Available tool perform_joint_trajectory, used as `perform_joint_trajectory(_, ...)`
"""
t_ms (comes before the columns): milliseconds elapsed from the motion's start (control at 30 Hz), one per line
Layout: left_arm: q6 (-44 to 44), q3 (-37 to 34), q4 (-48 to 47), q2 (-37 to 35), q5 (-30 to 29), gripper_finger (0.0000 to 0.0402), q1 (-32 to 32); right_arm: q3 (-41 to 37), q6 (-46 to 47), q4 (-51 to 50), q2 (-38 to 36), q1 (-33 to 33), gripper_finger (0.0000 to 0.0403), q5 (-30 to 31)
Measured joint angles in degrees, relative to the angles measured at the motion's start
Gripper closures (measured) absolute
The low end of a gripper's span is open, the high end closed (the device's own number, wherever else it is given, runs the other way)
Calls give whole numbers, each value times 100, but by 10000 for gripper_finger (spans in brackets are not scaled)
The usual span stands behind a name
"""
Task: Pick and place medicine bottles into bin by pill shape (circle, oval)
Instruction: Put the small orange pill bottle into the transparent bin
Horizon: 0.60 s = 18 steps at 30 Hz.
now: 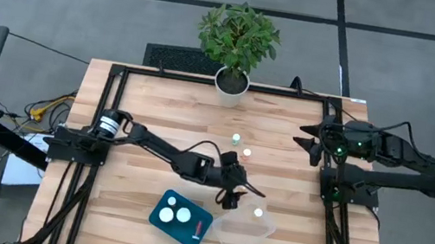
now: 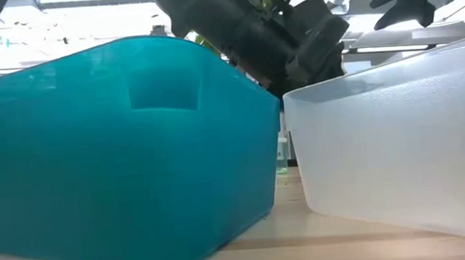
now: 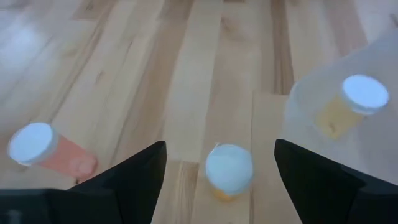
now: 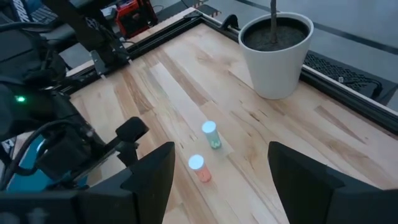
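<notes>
My left gripper (image 1: 232,196) (image 3: 220,144) is open, low over the table just beyond the bins. An orange medicine bottle with a white cap (image 3: 229,169) stands upright between its fingers, which are apart from it on either side. A pinkish bottle (image 3: 46,150) (image 1: 247,153) and a greenish one (image 1: 236,139) stand farther back on the wood. One orange bottle (image 3: 354,102) (image 1: 257,212) sits in the clear bin (image 1: 246,232). The teal bin (image 1: 158,218) holds four white-capped bottles. My right gripper (image 1: 312,141) (image 4: 221,149) waits open, raised at the table's right side.
A potted plant (image 1: 236,46) in a white pot stands at the far edge, in the middle. In the low view the teal bin (image 2: 118,155) and the clear bin (image 2: 400,150) fill the foreground. Black frame rails (image 1: 106,104) run along the left, right and far sides of the table.
</notes>
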Motion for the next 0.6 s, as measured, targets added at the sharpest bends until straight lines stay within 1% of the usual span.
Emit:
perform_joint_trajectory(167,225,0,-16,0,84,137,9,0,2,0,0,0,132,0)
perform_joint_trajectory(333,211,0,-67,0,227,166,26,0,4,-1,0,0,132,0)
perform_joint_trajectory(600,241,6,-24,86,265,175,28,0,4,2,0,0,132,2)
